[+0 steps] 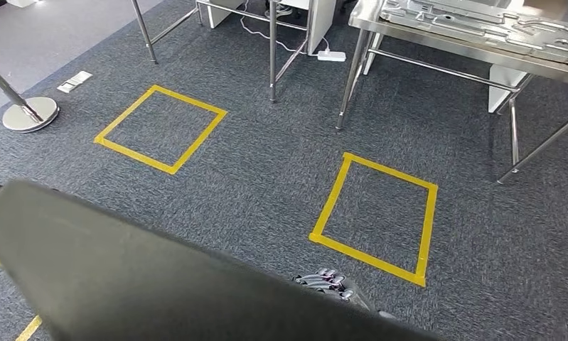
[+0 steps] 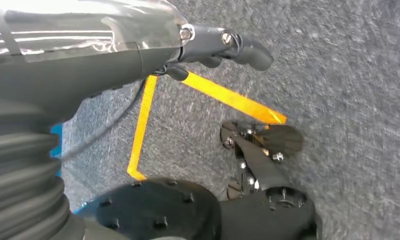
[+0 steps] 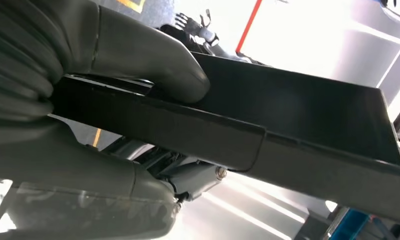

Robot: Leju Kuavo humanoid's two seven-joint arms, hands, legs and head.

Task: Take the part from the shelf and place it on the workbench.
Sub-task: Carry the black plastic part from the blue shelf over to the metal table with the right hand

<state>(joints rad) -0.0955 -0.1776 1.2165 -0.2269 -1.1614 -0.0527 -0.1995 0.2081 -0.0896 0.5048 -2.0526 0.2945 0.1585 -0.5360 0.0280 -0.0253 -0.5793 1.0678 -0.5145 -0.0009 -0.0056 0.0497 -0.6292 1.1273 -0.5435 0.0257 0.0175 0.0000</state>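
Right hand [image 3: 137, 90]: clamped on the dark flat part [image 3: 298, 125], thumb on top.
Left hand [image 2: 223, 45]: nothing held, fingers open.
Workbench [image 1: 473, 50]: well ahead.
Risk: slippage during walking; overhang may be knocked against bench legs.

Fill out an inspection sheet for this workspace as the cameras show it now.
Surface: steel workbench at the far right, already carrying grey metal parts.
Job's things: long dark part held across the robot's front, its broad face low in the head view.
Clutter: flat white plate on the carpet.
Hands: right hand grips the part, thumb on top; left hand has its fingers open, and it holds nothing.
Cables: white power strip with its lead under the tables.
Surroundings: grey carpet, two yellow tape squares, stanchion base.
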